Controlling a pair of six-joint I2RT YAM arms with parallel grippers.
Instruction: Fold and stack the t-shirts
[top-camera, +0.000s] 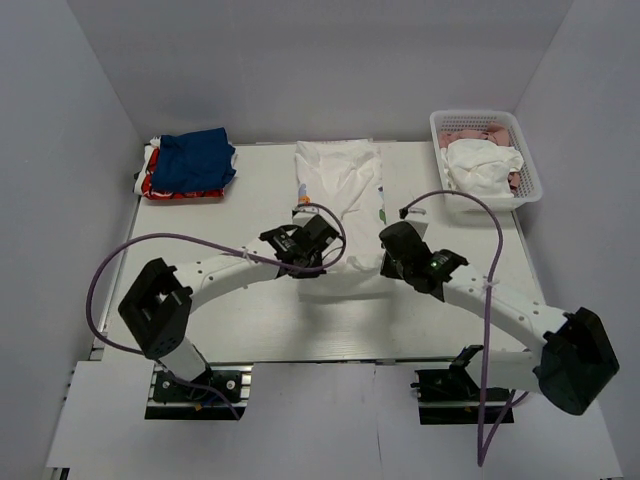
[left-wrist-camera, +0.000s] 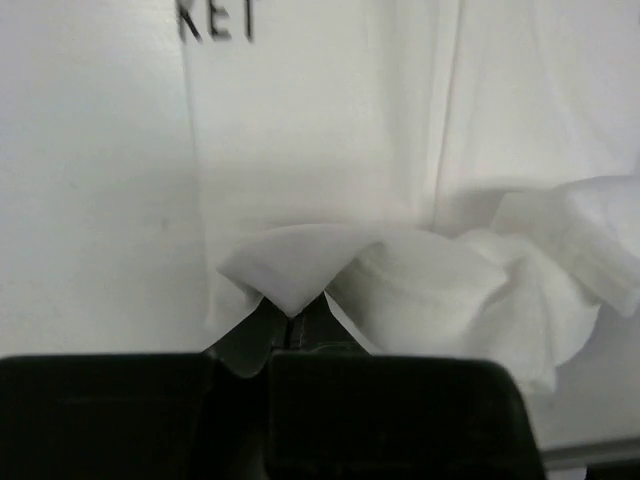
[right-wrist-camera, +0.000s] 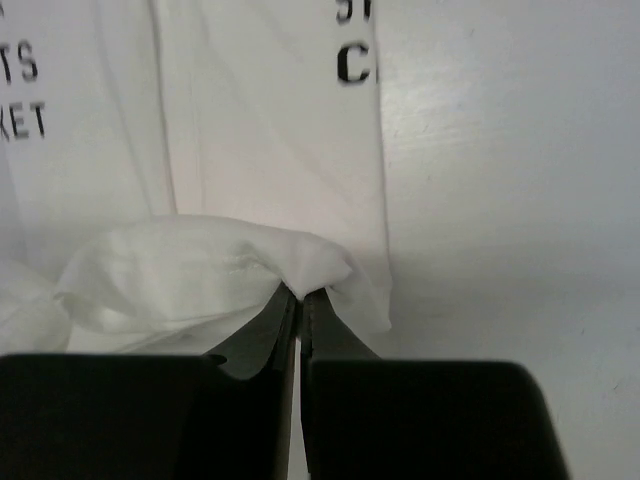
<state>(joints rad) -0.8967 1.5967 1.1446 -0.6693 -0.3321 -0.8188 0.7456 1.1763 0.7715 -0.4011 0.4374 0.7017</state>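
Apparently both end effectors (left-wrist-camera: 292, 318) (right-wrist-camera: 300, 293) pinch crumpled white t-shirt (top-camera: 340, 180) corners.

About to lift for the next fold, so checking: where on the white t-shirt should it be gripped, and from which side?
Grip the white t-shirt at the two corners of its near edge, coming from the arms' side. It lies lengthwise away from the bases, so that edge is closest. The left gripper and right gripper are shut on those bunched corners, which looks suitable.
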